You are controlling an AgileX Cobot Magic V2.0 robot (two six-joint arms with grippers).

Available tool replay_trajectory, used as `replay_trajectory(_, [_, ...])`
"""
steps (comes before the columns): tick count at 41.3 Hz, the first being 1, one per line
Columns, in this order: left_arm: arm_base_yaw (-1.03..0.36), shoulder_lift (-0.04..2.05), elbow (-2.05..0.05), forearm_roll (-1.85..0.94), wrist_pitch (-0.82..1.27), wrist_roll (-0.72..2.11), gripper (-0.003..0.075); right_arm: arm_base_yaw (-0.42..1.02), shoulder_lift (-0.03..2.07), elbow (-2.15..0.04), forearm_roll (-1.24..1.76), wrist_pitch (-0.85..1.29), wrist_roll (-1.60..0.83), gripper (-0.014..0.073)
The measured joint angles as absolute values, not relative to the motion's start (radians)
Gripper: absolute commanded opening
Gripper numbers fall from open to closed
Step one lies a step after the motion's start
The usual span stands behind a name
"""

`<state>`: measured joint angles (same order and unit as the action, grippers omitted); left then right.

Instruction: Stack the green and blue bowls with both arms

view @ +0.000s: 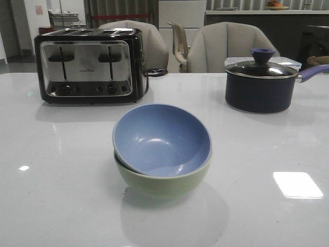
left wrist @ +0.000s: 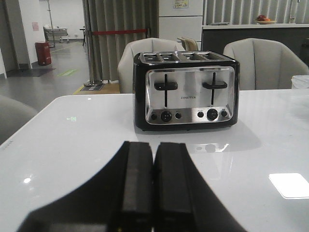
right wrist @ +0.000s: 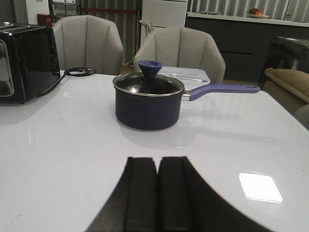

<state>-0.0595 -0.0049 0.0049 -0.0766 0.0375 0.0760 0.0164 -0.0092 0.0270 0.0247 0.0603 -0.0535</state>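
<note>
The dusty blue bowl [view: 162,139] sits nested inside the pale green bowl [view: 159,184] at the middle of the white table, slightly tilted toward the right. Neither arm shows in the front view. My left gripper [left wrist: 154,147] is shut and empty, low over the table and facing the toaster. My right gripper [right wrist: 158,162] is shut and empty, low over the table and facing the saucepan. Neither bowl shows in either wrist view.
A black and chrome toaster [view: 88,65] stands at the back left, with its cord [view: 154,72] behind it. A dark lidded saucepan [view: 261,85] with a purple handle stands at the back right. Grey chairs [view: 226,46] line the far edge.
</note>
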Motion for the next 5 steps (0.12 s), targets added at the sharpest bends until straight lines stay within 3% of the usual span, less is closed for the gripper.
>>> replay_trajectory(5, [-0.06, -0.005, 0.005, -0.077, 0.038, 0.076, 0.0104, 0.016, -0.009, 0.027, 0.025, 0.06, -0.054, 0.0043])
